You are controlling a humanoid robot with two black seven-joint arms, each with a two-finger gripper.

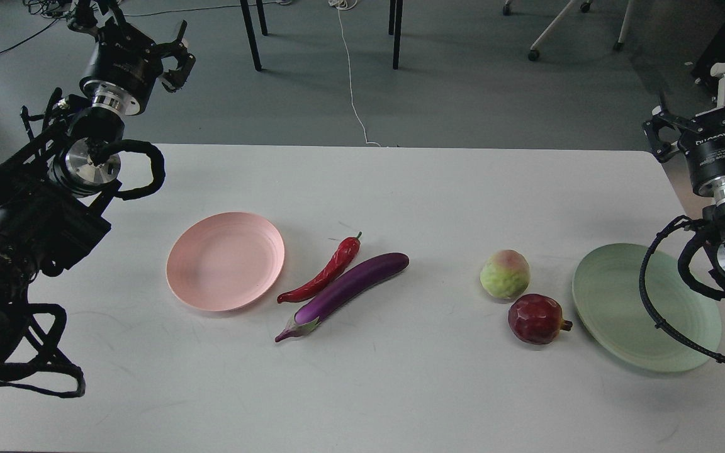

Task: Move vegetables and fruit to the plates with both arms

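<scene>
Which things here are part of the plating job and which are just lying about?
Part of the job: eggplant, red chili, yellow-green fruit, dark red fruit, pink plate, green plate.

Just lying about: white cable on the floor, black table legs, wheeled chair base.

White lettering runs around the black body of the right arm's wrist (724, 154), above the silver joint, off the right edge of the table; it appears upside down and is too small and blurred to read with certainty. The left arm's wrist (120, 66), beyond the table's far left corner, carries faint pale lettering too, likewise unreadable. No other text shows.
</scene>
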